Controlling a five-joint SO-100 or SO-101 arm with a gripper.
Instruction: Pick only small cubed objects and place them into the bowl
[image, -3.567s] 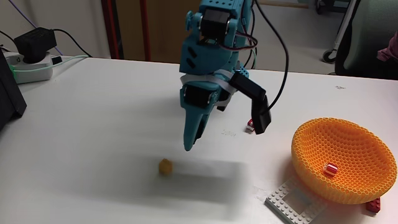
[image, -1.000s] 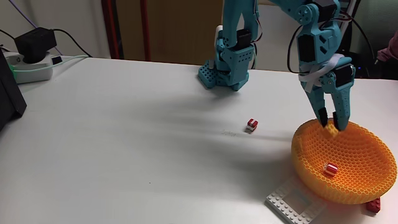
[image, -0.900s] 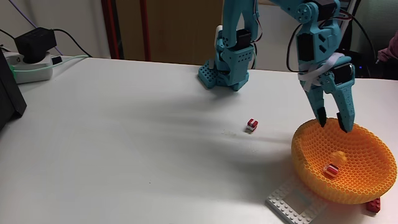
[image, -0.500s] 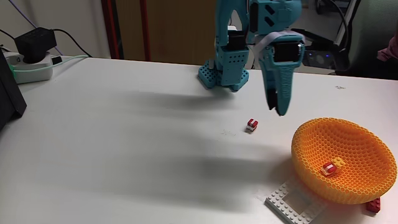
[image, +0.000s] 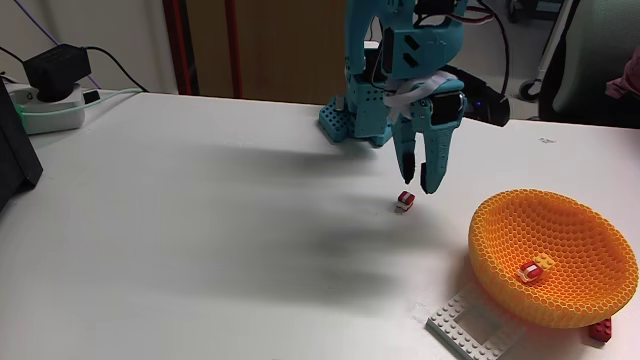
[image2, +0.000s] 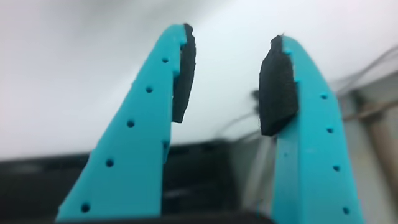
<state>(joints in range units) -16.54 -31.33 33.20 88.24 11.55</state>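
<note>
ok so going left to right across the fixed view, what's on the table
black device on the white power strip → arm base → red-and-white cube with the open hand just above it → white studded plate → orange bowl → red brick

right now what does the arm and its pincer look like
The arm is turquoise plastic with black motor blocks set into its joints and a dark cable looping off the top. A white band wraps the wrist. The pincer has two long tapering turquoise fingers dotted with small holes, with black pads on the inner faces near the tips.
</note>
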